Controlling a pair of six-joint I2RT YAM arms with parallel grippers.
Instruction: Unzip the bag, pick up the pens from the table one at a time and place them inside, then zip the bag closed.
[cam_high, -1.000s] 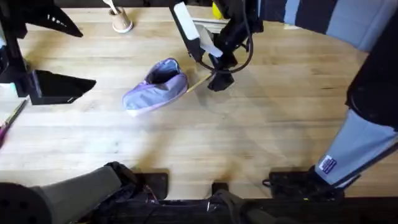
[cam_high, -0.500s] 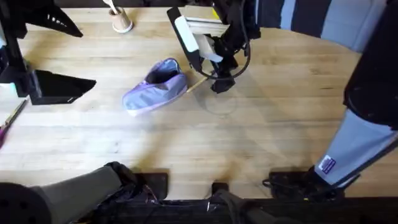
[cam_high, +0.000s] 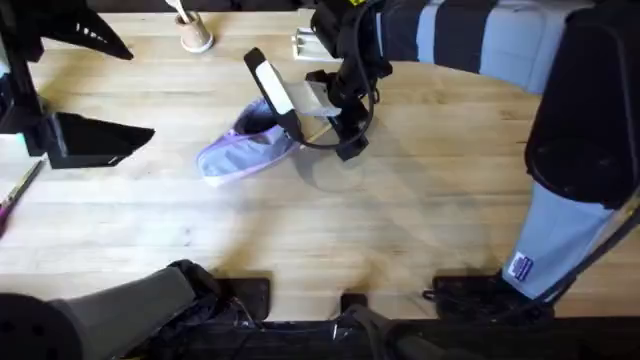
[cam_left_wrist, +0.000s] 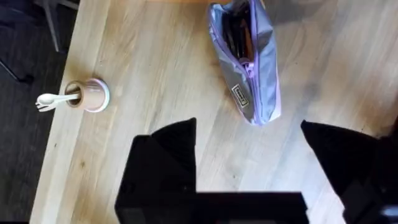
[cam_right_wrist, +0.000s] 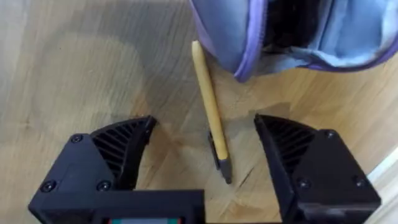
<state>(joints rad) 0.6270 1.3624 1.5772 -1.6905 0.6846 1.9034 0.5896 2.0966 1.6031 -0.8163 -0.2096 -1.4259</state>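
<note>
Pale plank table (cam_high: 420, 210): purple bag (cam_high: 245, 150), yellow pen (cam_right_wrist: 209, 112), cup (cam_high: 196, 38).

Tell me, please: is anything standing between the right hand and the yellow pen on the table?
Nothing visible does. In the right wrist view the right hand is open, its fingers on either side of the yellow pen, which lies flat on the table. The open purple bag sits just beyond the pen's far end, not over it.

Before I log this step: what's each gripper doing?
Left gripper: open, empty.
Right gripper: open, straddling the pen beside the bag.
</note>
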